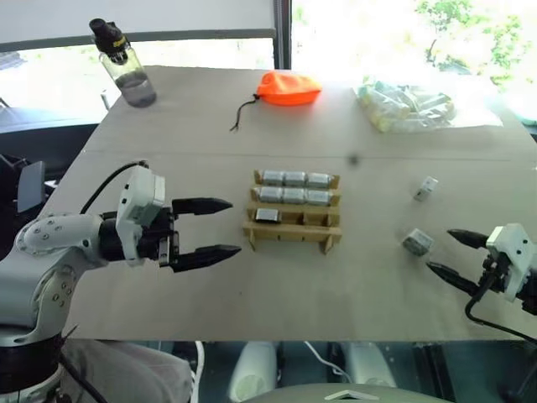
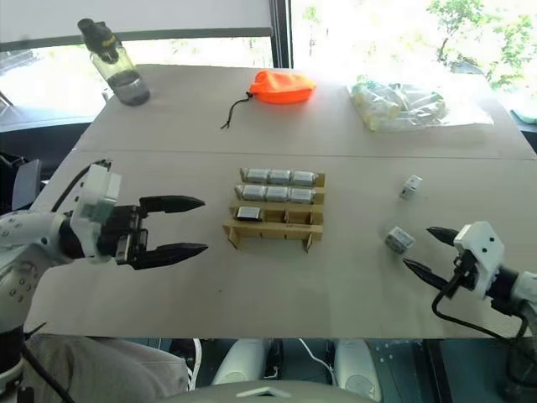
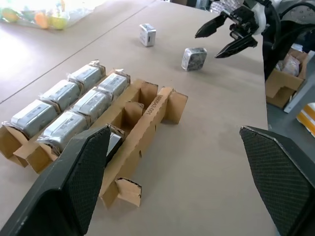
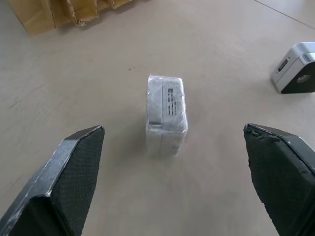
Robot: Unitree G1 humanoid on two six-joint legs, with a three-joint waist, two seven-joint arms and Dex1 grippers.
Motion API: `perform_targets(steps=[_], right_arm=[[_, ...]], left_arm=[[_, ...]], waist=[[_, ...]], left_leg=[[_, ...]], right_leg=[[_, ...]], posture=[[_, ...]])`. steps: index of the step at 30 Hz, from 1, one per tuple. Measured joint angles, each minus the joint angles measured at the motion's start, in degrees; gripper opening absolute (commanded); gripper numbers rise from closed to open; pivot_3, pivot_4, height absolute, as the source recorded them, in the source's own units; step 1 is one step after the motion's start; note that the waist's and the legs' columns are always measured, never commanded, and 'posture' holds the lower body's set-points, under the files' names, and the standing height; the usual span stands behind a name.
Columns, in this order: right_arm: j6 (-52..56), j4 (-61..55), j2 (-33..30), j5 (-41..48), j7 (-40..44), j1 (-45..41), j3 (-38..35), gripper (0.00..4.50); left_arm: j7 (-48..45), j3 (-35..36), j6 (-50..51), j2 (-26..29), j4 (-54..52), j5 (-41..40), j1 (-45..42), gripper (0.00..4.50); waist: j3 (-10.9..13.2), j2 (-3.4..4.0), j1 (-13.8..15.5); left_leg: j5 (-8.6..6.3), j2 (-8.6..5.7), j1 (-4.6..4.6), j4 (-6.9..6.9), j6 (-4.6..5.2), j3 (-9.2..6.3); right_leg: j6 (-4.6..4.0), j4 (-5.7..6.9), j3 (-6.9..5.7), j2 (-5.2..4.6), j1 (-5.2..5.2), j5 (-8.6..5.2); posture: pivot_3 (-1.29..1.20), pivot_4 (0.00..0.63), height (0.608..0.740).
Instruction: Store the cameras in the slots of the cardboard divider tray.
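Black-fingered left gripper (image 1: 216, 228) and right gripper (image 1: 446, 252) I see hovering with jaws apart, empty. Beyond the right lie two loose silver-grey boxy cameras (image 1: 418, 243) on the table (image 1: 352, 285); the tan cardboard divider tray (image 1: 293, 235) holds seven.

The left arm, white and grey with a black cable, reaches in from the left edge of the tabletop. Its left gripper (image 1: 220, 228) with two black pointed fingers points sideways toward the right, almost level, and its jaws stand wide apart with nothing between them. The right gripper (image 1: 448, 253), white body with black fingers, sits near the right edge, pointing toward the left, its jaws spread wide and empty.
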Motion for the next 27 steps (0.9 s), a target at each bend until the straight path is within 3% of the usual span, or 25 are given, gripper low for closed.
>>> perform_targets(steps=[8,11,14,17,24,27], right_arm=[[6.06,2.16,-0.68,0.54,1.49,-4.71,3.45,4.50],[6.82,2.88,-0.67,0.36,1.64,-5.82,4.29,3.60],[7.12,3.53,-0.68,0.12,1.81,-6.68,4.33,1.96],[7.13,3.57,-0.68,-0.05,2.19,-6.69,4.52,0.74],[8.61,3.55,-1.69,0.60,3.87,-8.37,4.56,0.72],[10.01,3.32,-3.56,0.76,5.61,-14.66,6.96,0.72]], left_arm=[[4.91,1.98,1.17,0.22,-3.56,-4.43,2.36,4.36],[5.47,2.00,1.14,1.09,-3.76,-4.85,2.98,4.40],[6.45,1.99,0.94,1.62,-3.75,-4.90,3.02,4.40],[6.63,1.99,0.91,1.66,-3.76,-5.42,3.02,4.40],[6.48,1.98,0.89,2.89,-3.76,-5.50,3.06,4.40],[5.86,2.00,0.44,4.04,-3.80,-5.49,3.53,4.40]], waist=[[0.00,0.01,-0.15],[0.00,0.01,-0.17],[0.00,0.01,-0.15],[0.00,0.01,-0.17],[0.01,0.02,-0.19],[0.04,0.06,-0.60]], left_leg=[[0.00,-0.01,0.00,0.00,0.00,0.02],[0.00,-0.01,0.00,0.00,0.00,0.04],[0.00,-0.01,0.00,0.00,0.00,0.03],[-0.01,-0.01,0.00,-0.01,0.00,0.04],[0.00,-0.01,0.01,-0.01,0.00,0.06],[0.00,0.02,0.08,-0.01,0.00,0.16]], right_leg=[[-0.01,-0.03,0.01,0.03,0.00,0.00],[-0.01,-0.02,0.03,0.03,-0.01,0.00],[-0.01,-0.02,0.01,0.04,-0.01,0.00],[-0.01,-0.03,0.02,0.04,-0.01,0.00],[-0.01,-0.03,0.00,0.04,-0.01,0.00],[-0.01,-0.02,0.00,0.09,-0.02,0.00]], posture=[[0.00,0.150,0.740],[0.00,0.150,0.740],[0.00,0.150,0.740],[0.00,0.150,0.740],[0.00,0.150,0.740],[0.00,0.150,0.740]])
